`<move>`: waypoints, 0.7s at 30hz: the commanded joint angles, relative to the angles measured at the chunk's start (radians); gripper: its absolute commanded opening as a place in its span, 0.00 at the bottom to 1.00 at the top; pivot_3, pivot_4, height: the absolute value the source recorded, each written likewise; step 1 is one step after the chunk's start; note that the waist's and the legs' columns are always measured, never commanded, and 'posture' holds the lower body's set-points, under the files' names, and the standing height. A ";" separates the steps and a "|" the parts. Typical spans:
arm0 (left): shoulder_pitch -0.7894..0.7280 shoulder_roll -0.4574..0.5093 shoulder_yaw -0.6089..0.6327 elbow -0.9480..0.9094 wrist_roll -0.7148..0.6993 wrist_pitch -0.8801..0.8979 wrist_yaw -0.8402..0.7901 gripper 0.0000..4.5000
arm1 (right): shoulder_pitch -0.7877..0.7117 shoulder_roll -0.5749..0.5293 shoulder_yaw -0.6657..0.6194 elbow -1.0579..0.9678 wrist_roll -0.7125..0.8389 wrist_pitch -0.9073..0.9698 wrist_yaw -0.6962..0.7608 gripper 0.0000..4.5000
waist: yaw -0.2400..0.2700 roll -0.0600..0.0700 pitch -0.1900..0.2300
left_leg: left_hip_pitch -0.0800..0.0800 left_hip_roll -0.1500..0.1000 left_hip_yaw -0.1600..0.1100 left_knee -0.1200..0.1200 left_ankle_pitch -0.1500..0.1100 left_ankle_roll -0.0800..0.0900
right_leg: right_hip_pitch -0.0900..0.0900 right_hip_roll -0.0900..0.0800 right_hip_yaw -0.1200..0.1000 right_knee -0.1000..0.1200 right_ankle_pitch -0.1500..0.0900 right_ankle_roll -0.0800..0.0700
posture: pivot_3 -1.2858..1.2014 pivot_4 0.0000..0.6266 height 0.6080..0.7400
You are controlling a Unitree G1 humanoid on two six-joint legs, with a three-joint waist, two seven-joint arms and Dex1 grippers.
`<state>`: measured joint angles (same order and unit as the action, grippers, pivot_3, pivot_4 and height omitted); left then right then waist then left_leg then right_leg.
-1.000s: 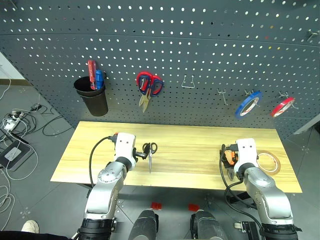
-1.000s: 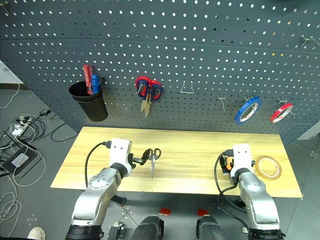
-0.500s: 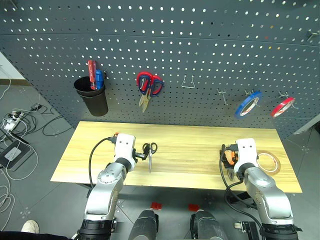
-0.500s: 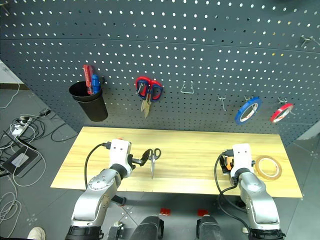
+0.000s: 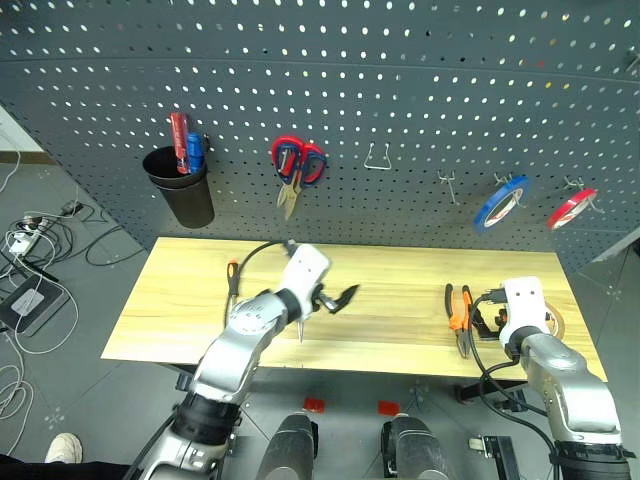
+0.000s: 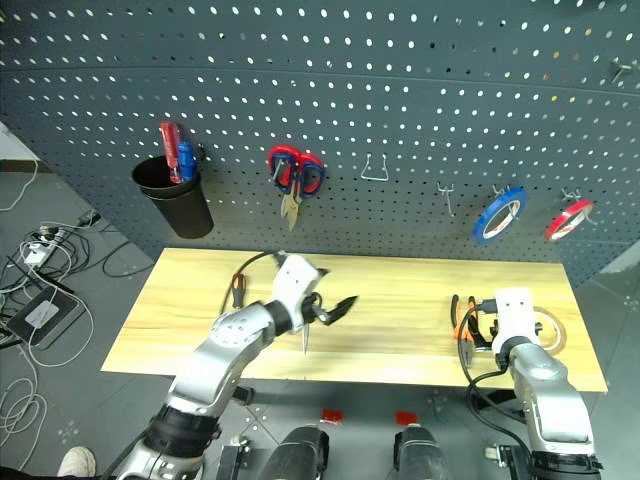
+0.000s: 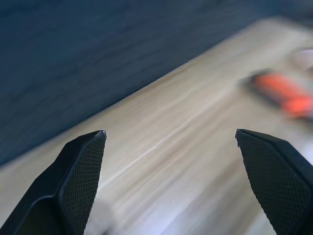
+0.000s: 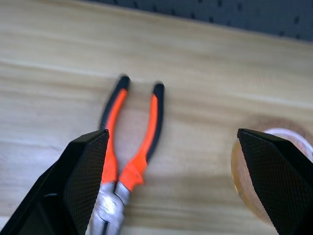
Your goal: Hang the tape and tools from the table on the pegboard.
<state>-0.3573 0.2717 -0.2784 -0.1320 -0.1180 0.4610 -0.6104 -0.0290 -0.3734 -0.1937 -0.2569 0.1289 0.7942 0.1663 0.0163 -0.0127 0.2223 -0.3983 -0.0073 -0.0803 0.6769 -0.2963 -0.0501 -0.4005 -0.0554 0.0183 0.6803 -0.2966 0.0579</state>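
The left gripper [image 5: 338, 297], jaws wide and empty, has swung right past the scissors [image 5: 300, 328]; the right gripper [image 8: 178, 147], also wide, now frames pliers [image 8: 128, 155] and tape [image 8: 266, 166]. Nothing is lifted yet.

Workshop or robot test lab: grey pegboard [image 5: 400, 90] hung with tools and tape, wooden table [image 5: 390, 270], cables [image 5: 30, 240] on grey floor at 9 o'clock.
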 commanded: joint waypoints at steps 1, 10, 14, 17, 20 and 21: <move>-0.099 -0.035 -0.093 0.081 0.001 -0.089 -0.117 0.99 | -0.040 -0.028 -0.063 0.007 0.031 0.047 0.018 1.00 | -0.008 0.001 0.019 | 0.000 0.000 0.000 0.000 0.000 0.000 | 0.000 0.000 0.000 0.000 0.000 0.000 | 0.54 0.54 1.00; -0.360 -0.167 -0.198 0.516 0.054 -0.376 -0.326 0.99 | -0.154 -0.115 -0.090 0.158 0.049 0.063 0.075 1.00 | -0.046 -0.004 0.104 | -0.004 0.000 0.003 0.003 -0.001 0.002 | -0.001 0.000 0.000 0.001 0.000 0.000 | 0.51 0.69 1.00; -0.455 -0.227 -0.191 0.716 0.096 -0.503 -0.334 0.99 | -0.190 -0.135 -0.107 0.226 0.055 0.049 0.078 1.00 | -0.049 -0.007 0.138 | -0.006 0.000 0.004 0.004 -0.001 0.003 | -0.004 -0.001 0.001 0.002 0.000 0.000 | 0.51 0.74 1.00; -0.514 -0.268 -0.176 0.828 0.110 -0.561 -0.335 0.99 | -0.203 -0.148 -0.102 0.272 0.051 0.020 0.089 1.00 | -0.049 -0.008 0.161 | -0.007 0.001 0.004 0.004 -0.001 0.002 | -0.005 -0.001 0.000 0.003 0.000 0.000 | 0.51 0.78 1.00; -0.552 -0.303 -0.172 0.903 0.128 -0.609 -0.333 0.99 | -0.216 -0.154 -0.099 0.314 0.048 -0.006 0.092 1.00 | -0.049 -0.009 0.178 | -0.009 0.001 0.004 0.005 -0.001 0.002 | -0.006 -0.001 0.000 0.004 0.000 0.000 | 0.51 0.78 1.00; -0.561 -0.313 -0.170 0.918 0.130 -0.621 -0.338 0.99 | -0.224 -0.154 -0.098 0.327 0.047 -0.012 0.092 1.00 | -0.048 -0.009 0.183 | -0.009 0.001 0.004 0.005 -0.001 0.002 | -0.006 -0.001 -0.001 0.004 0.000 0.000 | 0.51 0.79 1.00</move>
<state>-0.9030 -0.0158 -0.4579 0.7746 0.0050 -0.1183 -0.9386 -0.2532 -0.5095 -0.2736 0.0622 0.1782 0.8068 0.2562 -0.0322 -0.0217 0.4053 -0.4077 -0.0065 -0.0766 0.6821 -0.2973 -0.0478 -0.4074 -0.0561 0.0174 0.6838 -0.2964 0.0582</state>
